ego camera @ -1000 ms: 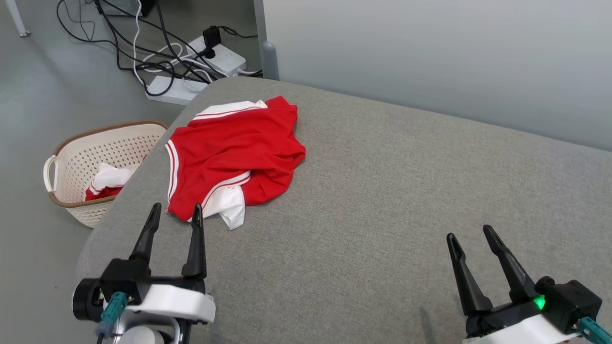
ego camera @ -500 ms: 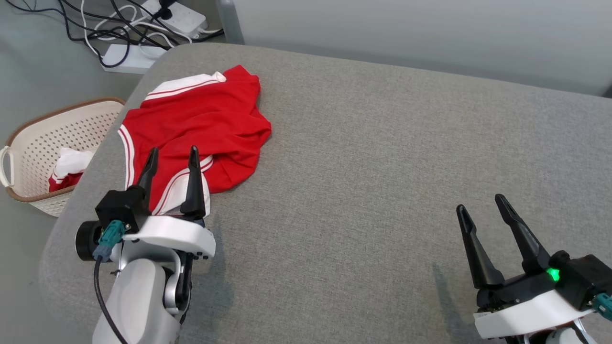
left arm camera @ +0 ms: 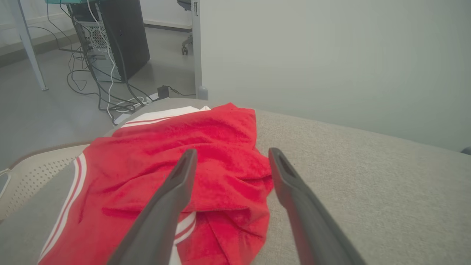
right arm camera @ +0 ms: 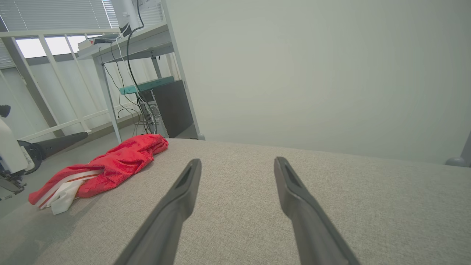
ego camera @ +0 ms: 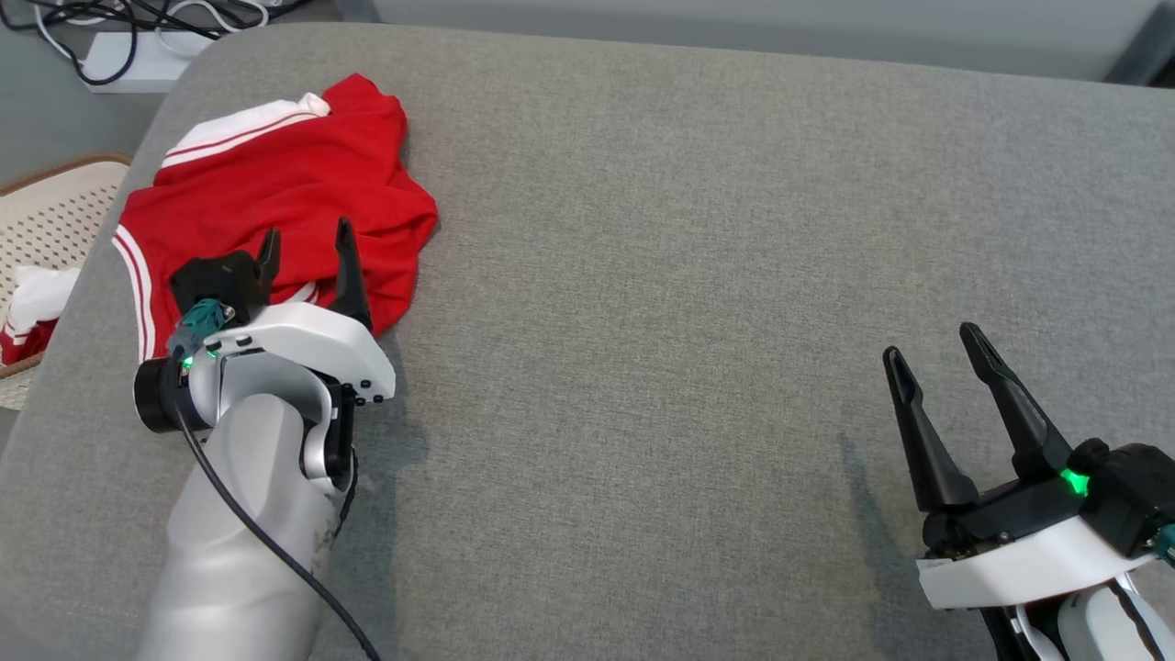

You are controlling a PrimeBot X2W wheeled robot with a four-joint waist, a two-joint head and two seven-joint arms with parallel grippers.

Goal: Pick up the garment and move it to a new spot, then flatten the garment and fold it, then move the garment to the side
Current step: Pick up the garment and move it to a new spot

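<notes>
Right, the red garment with white trim (ego camera: 275, 174) lies crumpled at the far left corner of the grey padded surface (ego camera: 698, 239). Its striped left hem runs close along the rounded left edge, and its white-striped top sits near the far edge.

Left gripper (ego camera: 307, 229) is over the garment's near part, fingers spread wide with nothing clamped between them. From the left wrist view the two dark fingers straddle a bunched red fold. Whether the tips touch the cloth, I can't tell.

Right gripper (ego camera: 931, 341) hangs at the near right, well apart from the garment. Its jaws are wide apart too, holding nothing, over bare grey fabric.

Room to move? Plenty: the whole middle and right of the surface is bare, a broad stretch between the garment's right edge and the right gripper.

Off the left edge, down on the floor, a pale perforated basket (ego camera: 55, 216) sits just beside the surface with a white and red cloth (ego camera: 37, 294) in it. Beyond the far left corner lie a white power strip (ego camera: 138, 64) and tangled cables (ego camera: 55, 11). A pale wall (ego camera: 734, 18) runs along the far edge.

From the right wrist view the garment is a low heap by the left rim, with a white flap at its near end.
</notes>
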